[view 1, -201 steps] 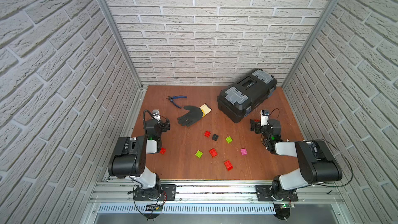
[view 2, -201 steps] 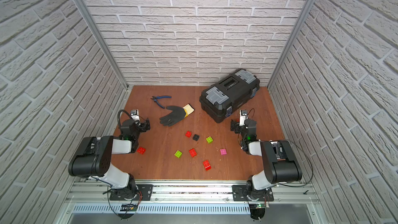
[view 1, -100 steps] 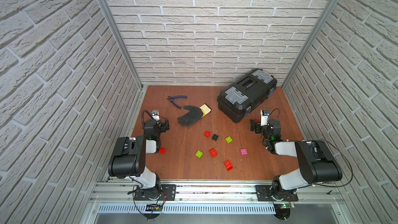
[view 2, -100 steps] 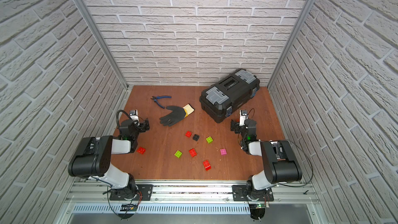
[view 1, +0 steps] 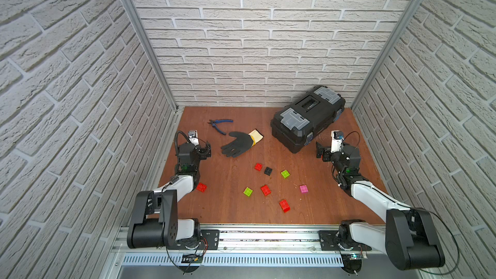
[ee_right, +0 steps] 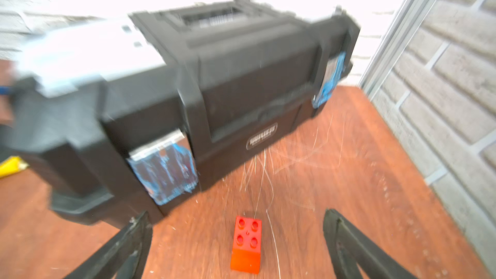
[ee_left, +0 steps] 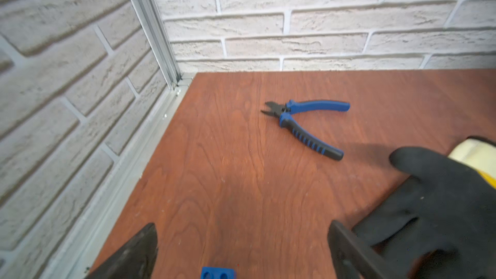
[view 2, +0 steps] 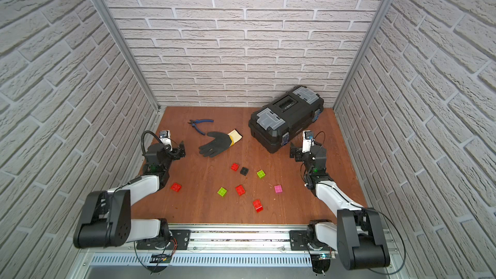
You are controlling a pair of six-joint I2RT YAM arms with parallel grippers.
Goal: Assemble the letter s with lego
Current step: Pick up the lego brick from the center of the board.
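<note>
Fingers of the left gripper stood wide apart and held nothing. A blue brick, only partly in view, lay on the tabletop between them. The right gripper was likewise spread and empty. A sloped red brick lay flat between its fingers, touching neither, just in front of the black toolbox.

In both top views the other lego pieces lay loose and unjoined on the middle of the tabletop, between the two arms.
- **Far group:** the far red brick sat just beside the black brick, with the right lime brick near them to the right.
- **Nearer row:** this ran from the left lime brick, past the middle red brick just beside it, to the pink brick well to the right.
- **Nearest piece:** the near red brick lay closest to the near edge.
- **Left side:** a lone red brick lay near the left arm's white link, apart from the rest.

A dark work glove lay palm up just right of the left gripper. Blue-handled pliers lay beyond it, toward the far left. The toolbox, lid shut, sat askew at the far right, its near corner close to the right gripper.
</note>
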